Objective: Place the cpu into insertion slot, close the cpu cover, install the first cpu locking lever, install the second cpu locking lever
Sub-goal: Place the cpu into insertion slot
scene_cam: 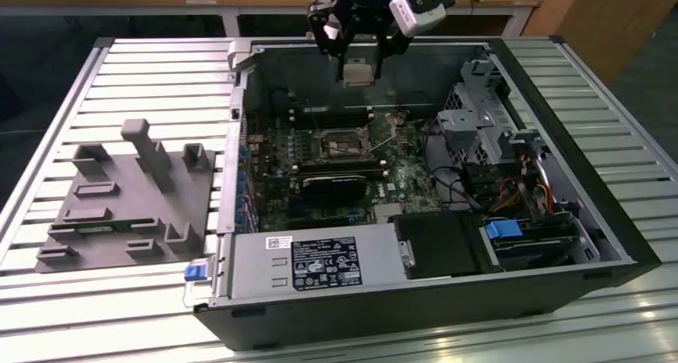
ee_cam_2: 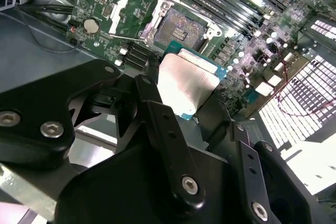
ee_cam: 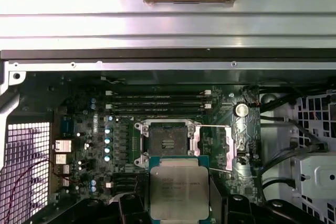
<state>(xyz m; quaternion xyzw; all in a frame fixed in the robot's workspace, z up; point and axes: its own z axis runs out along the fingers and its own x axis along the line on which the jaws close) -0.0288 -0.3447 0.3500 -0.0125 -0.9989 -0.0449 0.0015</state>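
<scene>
Exterior view first: holding the cpu (scene_cam: 358, 71) in the gripper (scene_cam: 358, 66) over the open computer case (scene_cam: 593, 220), well above the motherboard (scene_cam: 278, 180) and well apart from the insertion slot (scene_cam: 341, 144) below. Lying on a slatted tabletop (scene_cam: 159, 69), that case, with a grey fixture (scene_cam: 127, 196) beside it at the exterior view's left.

Seen in the second wrist view: black fingers (ee_cam_2: 157, 114) clamped on two opposite edges of the cpu (ee_cam_2: 186, 85), silver-grey lid bare between them, green rim showing at the corners. Same grasp in the first wrist view, with the cpu (ee_cam: 178, 190) just short of the insertion slot (ee_cam: 167, 142) along the line of sight. Seems to hang tilted rather than flat to the board, though hard to settle from these angles.

Empty at present, the insertion slot (ee_cam_2: 178, 27): dark pin field exposed in both wrist views. Swung open and lying to one side of it, the cpu cover (ee_cam: 229, 148), a thin silvery frame; in the second wrist view, (ee_cam_2: 134, 11) just beside the socket rim.

Likely to handle as a light, stiff, thin plate. Smooth on the metal lid, so probably slippery under a loose pinch. Best taken by the side edges only, as now, and kept square. Probably fragile on the underside, and the pin field more so: no sliding or pressing across it.
</scene>
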